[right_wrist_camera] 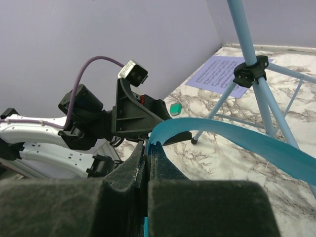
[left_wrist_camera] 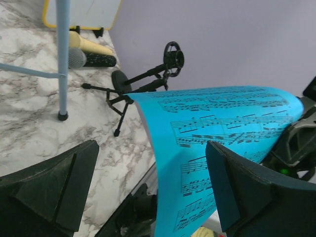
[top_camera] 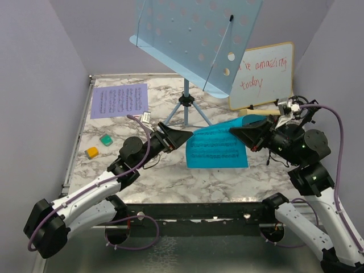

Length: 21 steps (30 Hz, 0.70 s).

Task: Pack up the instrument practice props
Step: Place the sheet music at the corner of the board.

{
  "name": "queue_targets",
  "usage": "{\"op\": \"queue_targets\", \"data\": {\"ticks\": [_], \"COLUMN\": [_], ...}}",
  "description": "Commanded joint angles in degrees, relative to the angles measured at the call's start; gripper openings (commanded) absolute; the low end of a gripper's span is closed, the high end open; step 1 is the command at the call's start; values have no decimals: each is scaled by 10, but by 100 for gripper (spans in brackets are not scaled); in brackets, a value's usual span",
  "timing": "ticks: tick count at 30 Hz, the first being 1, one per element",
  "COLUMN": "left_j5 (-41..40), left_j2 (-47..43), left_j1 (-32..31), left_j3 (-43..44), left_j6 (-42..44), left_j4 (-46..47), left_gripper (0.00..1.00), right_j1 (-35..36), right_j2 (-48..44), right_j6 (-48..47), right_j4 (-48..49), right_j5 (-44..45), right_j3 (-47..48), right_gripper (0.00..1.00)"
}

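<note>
My right gripper [top_camera: 236,132] is shut on the right edge of the cyan sheet [top_camera: 219,148] and holds it bowed above the table; the pinch shows in the right wrist view [right_wrist_camera: 148,155]. My left gripper [top_camera: 187,137] is open at the sheet's left edge, its jaws either side of the sheet [left_wrist_camera: 222,128]. The light-blue music rack [top_camera: 193,40] stands on its tripod [top_camera: 186,108] at the back. The printed music sheet [top_camera: 119,100] lies flat at back left. The black studio microphone [left_wrist_camera: 148,81] stands on its small tripod and the cream handheld microphone [left_wrist_camera: 89,45] lies near the whiteboard.
The wood-framed whiteboard [top_camera: 263,77] leans at the back right. A green block [top_camera: 106,139] and an orange block [top_camera: 91,152] sit on the marble table [top_camera: 170,176] at the left. Purple walls close in the sides and back.
</note>
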Motion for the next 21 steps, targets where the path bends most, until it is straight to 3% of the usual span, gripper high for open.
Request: {"op": "queue_targets", "data": {"ticks": [1,8,21], "left_j5": [40,77,95], "left_j2": [7,26,41], "left_j1": [3,3,3], "left_j3": [-8,6,1], "left_j6": [-52,-59,-76], "left_j4": [86,128,162], "left_gripper": [97,95,92], "right_j1": [2,2,2], "right_j2": [-4,-14,-12], "right_j6": [19,39,1], "right_j4": [63,126,137], "right_j5": [-35,-48,-13], "right_j3": [-24,-58,-53], "right_gripper": [0,1,0]}}
